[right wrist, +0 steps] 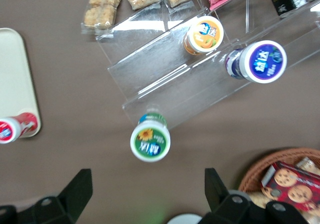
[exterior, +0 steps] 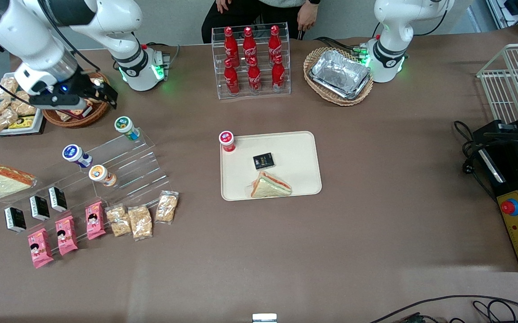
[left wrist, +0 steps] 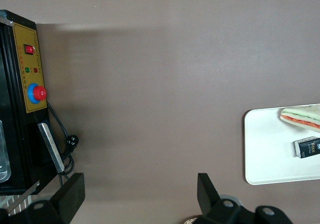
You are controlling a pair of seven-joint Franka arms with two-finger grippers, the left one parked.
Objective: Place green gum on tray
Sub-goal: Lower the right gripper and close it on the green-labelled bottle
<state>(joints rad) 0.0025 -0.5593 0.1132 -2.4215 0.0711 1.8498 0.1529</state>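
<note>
**Green gum waits on the clear steps, gripper close by**

The big brown table (exterior: 286,251) holds it all. The tray (exterior: 299,152) sits in the middle of it, with a sandwich (exterior: 270,186), a small black box (exterior: 263,161) and the red gum (exterior: 227,140) already on it. Toward the working arm's end stands the clear step stand (exterior: 129,166). The green gum (exterior: 126,127) stands upright on its top step — the step farthest from the front camera. The blue gum (exterior: 76,155) stands on the same step and the orange gum (exterior: 102,175) on a lower one, nearer that camera.

The gripper (exterior: 99,92) hangs above the table just beside a snack basket (exterior: 77,117), a little farther from the front camera than the green gum. Its jaws are spread wide with nothing between them. In the right wrist view the green gum (right wrist: 150,140) shows just ahead of the gap, lid facing up at the camera, so the bottle's long way runs straight up. I think the gripper must slide forward a bit and come down around it.

The lid shows a yellow flower and white writing too small to read. The red bottles (exterior: 250,58) in the clear rack say Coca-Cola
</note>
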